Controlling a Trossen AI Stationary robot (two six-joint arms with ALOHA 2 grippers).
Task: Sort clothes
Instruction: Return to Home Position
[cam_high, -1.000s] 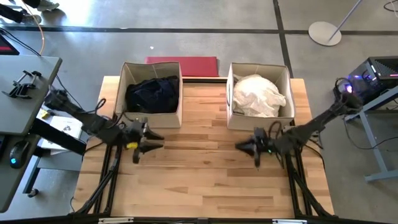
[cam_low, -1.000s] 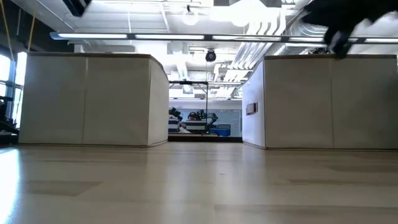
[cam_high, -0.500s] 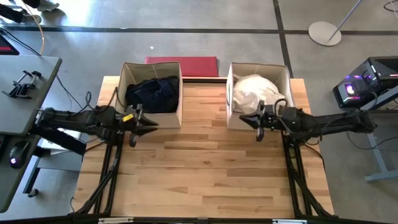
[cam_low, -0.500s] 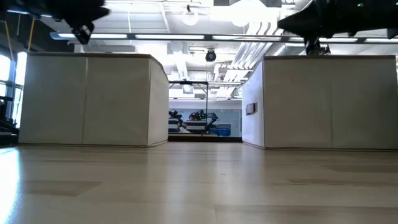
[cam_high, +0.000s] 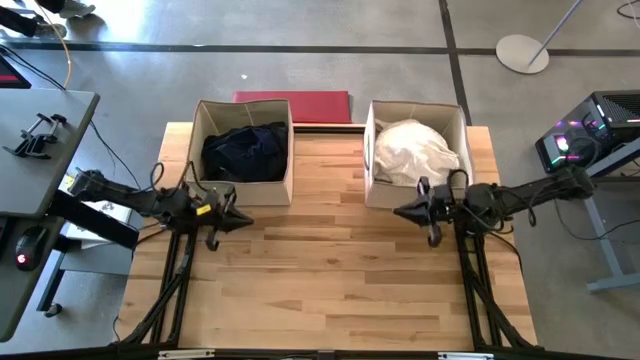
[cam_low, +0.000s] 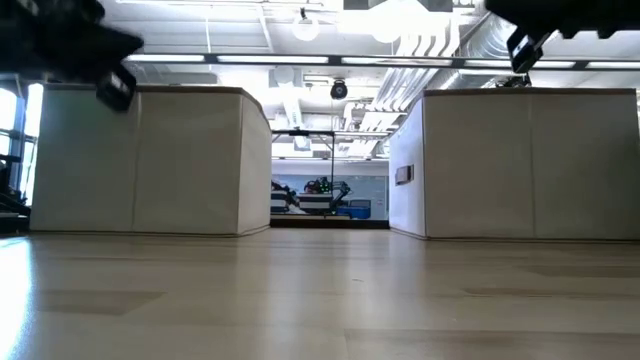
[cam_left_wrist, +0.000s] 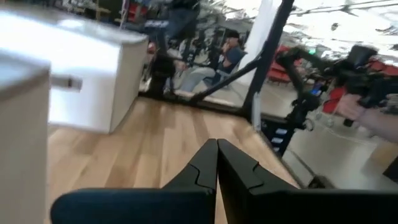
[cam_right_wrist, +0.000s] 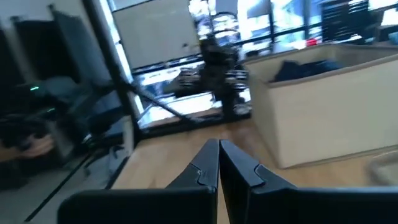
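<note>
Dark clothes (cam_high: 245, 150) lie in the left box (cam_high: 260, 192); white clothes (cam_high: 415, 150) lie in the right box (cam_high: 380, 195). Left gripper (cam_high: 241, 221) and right gripper (cam_high: 402, 212) hover above the surface (cam_high: 320, 280), closed and empty. The fabric is likely light and limp: pinch a raised fold.

Dark clothes (cam_high: 245, 150) in L box (cam_high: 245, 192), white clothes (cam_high: 415, 150) in R box (cam_high: 416, 104).

Two boxes (cam_high: 240, 192) (cam_high: 385, 196), two clothes heaps (cam_high: 245, 150) (cam_high: 415, 150), two tools (cam_high: 246, 222) (cam_high: 402, 212)
</note>
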